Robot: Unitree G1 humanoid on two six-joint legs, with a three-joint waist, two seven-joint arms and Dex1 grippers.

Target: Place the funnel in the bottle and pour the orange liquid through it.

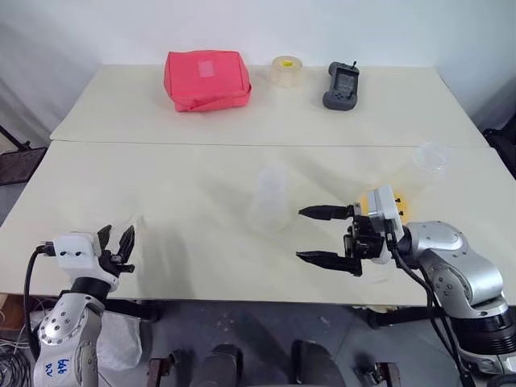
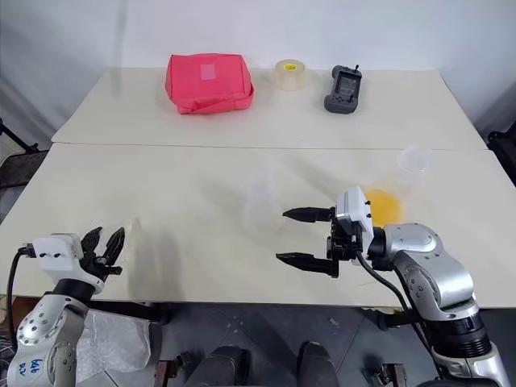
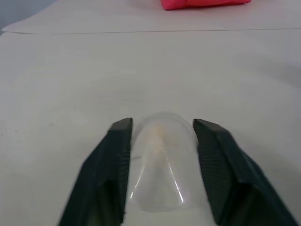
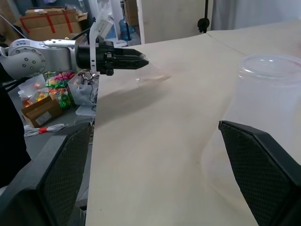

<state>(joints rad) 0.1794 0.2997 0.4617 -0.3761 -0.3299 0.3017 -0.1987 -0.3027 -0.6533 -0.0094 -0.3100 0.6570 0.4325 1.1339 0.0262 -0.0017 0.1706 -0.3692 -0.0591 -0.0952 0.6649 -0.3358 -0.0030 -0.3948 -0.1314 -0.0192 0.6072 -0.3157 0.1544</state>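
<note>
At the table's near left edge: small clear colourless funnel (image 3: 160, 165), lying on its side between the black fingers (image 3: 108, 174) of the left gripper (image 1: 115, 242), which straddle it, pads close at either flank; firm contact cannot be told. Funnel's long axis runs along the fingers. Mid-table: slim clear conical bottle (image 1: 270, 197), upright, well apart from the funnel, nearer the right gripper (image 1: 321, 235), whose jaws stand wide, empty. Behind that gripper: broader clear flask holding orange liquid (image 2: 382, 206). Legible writing: none.
</note>
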